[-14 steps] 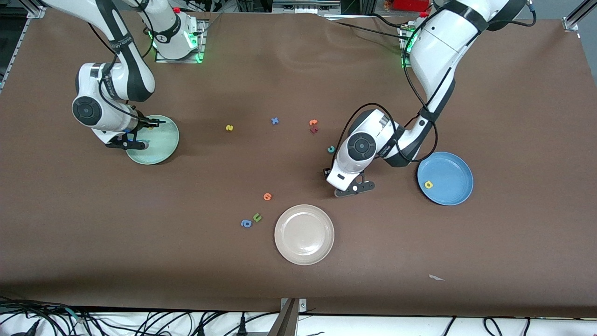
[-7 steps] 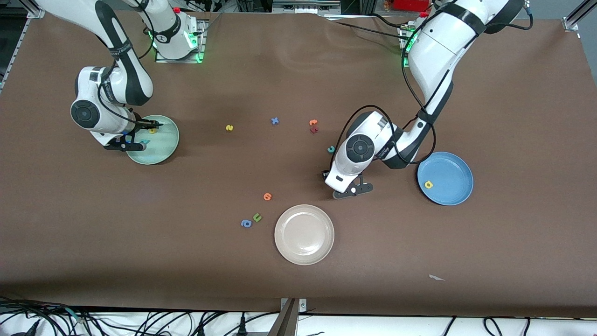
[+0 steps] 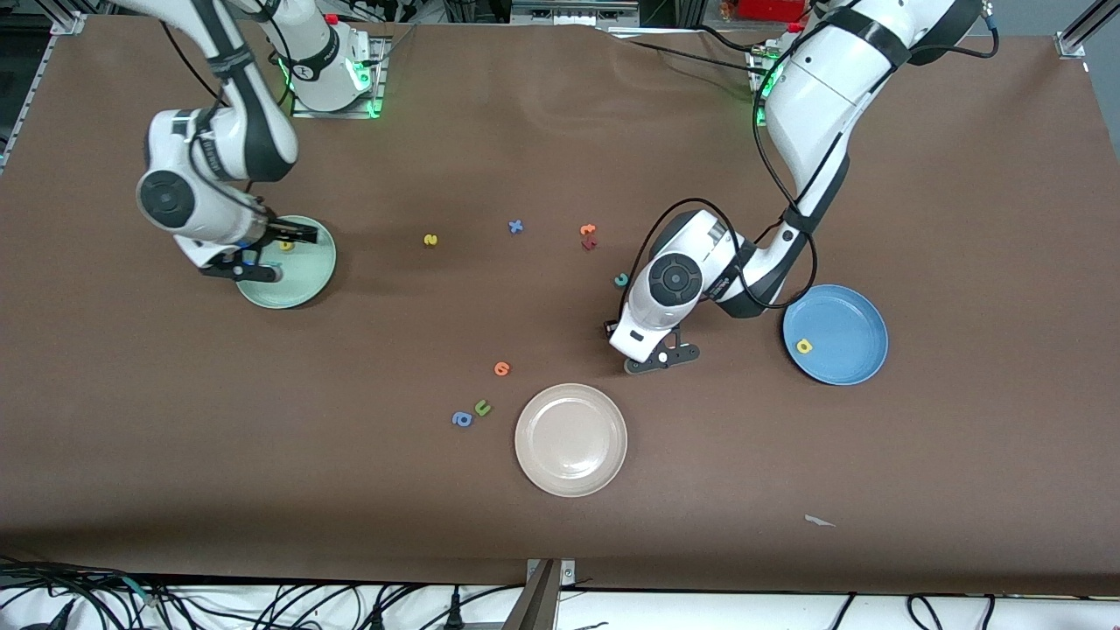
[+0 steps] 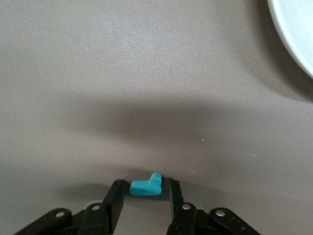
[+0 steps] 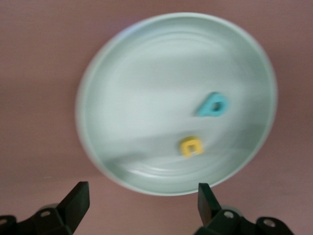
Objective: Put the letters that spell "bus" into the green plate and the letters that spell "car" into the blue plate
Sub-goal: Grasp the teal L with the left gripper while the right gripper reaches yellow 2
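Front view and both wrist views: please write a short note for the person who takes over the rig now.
Right gripper: jaws open, over the green plate, holding nothing.
Left gripper: low at the table, jaws open on either side of the teal "r", not gripping it yet.
Done: teal "b" and yellow "u" lie in the green plate; yellow "a" lies in the blue plate.
To do: yellow "s" to the green plate; teal "c" and the teal "r", both on the table, to the blue plate.
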Tool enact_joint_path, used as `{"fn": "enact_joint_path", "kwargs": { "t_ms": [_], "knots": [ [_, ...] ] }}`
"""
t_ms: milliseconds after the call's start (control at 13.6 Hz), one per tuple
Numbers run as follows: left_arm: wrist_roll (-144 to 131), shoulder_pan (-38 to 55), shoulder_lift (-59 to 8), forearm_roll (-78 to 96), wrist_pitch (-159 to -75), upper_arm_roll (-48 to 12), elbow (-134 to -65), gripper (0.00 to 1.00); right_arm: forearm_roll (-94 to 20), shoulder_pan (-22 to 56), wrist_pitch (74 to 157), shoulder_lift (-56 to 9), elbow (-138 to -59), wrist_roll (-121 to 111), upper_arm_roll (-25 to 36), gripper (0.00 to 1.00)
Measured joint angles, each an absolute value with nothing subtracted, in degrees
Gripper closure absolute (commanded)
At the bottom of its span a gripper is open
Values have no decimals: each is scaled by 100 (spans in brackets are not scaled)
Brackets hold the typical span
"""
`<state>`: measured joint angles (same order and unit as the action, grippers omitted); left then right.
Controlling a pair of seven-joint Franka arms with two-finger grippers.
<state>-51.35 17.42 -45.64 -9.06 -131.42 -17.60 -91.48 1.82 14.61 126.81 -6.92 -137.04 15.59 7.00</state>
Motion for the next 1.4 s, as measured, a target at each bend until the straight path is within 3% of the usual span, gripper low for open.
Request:
{"fn": "enact_joint_path", "kwargs": {
  "t_ms": [295, 589, 958, 1400],
  "knots": [
    [-5153, 1757, -4569, -906, -13142, -1760, -9147, 62, -172, 1526, 12985, -680, -13713, 3206, -481, 2],
    [-5171, 1760, -4574, -906, -13142, -1760, -9147, 65, -188, 1535, 13739, -998, -13759, 4707, -1272, 3],
    [-5295, 1779, -4573, -1113, -13142, -1761, -9143, 70, -189, 1535, 14431, -1532, -13771, 5181, -1533, 10],
    [-5319, 1784, -4573, -1114, -13142, -1760, -9141, 76, -174, 1535, 14798, -1720, -13861, 5000, -1550, 11]
  ]
}}
